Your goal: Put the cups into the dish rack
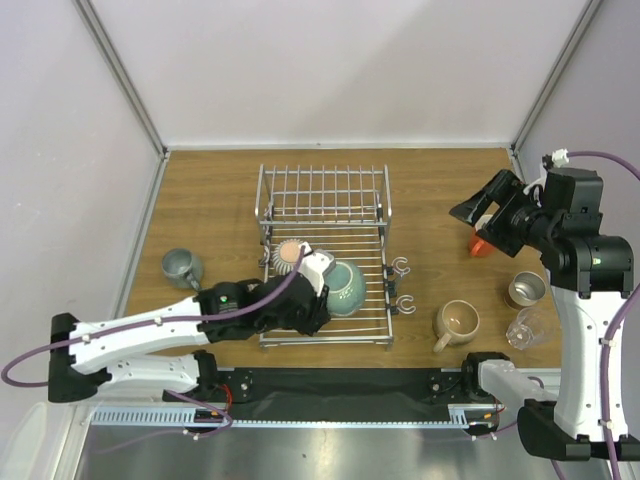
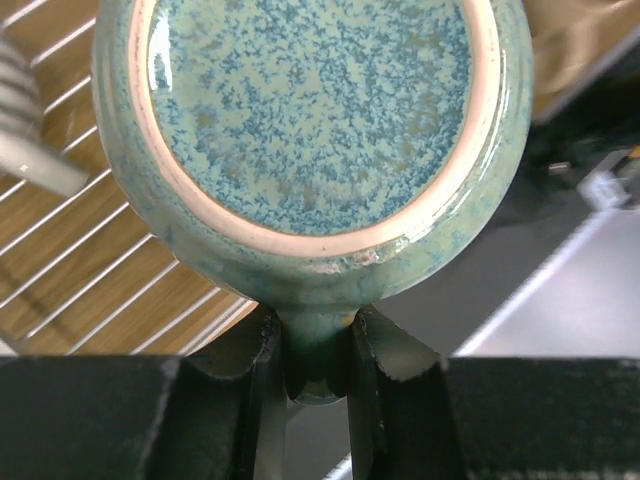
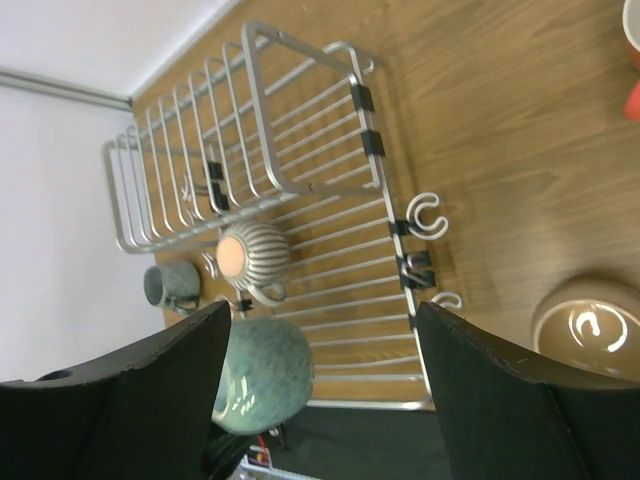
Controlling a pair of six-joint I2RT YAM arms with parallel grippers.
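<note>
The silver wire dish rack stands mid-table. A ribbed silver-grey cup sits upside down on its slatted base. My left gripper is shut on the handle of a teal-green cup and holds it tilted over the rack's near part. In the left wrist view the cup's glazed bottom fills the frame, with the handle pinched by the left gripper. My right gripper is open and empty, raised over the table's right side. It looks down on the rack and the teal-green cup.
A grey-green mug stands left of the rack. A beige mug, a shiny metal cup and a clear glass stand at the right. A red-orange cup is partly hidden behind my right gripper. Side hooks jut from the rack's right edge.
</note>
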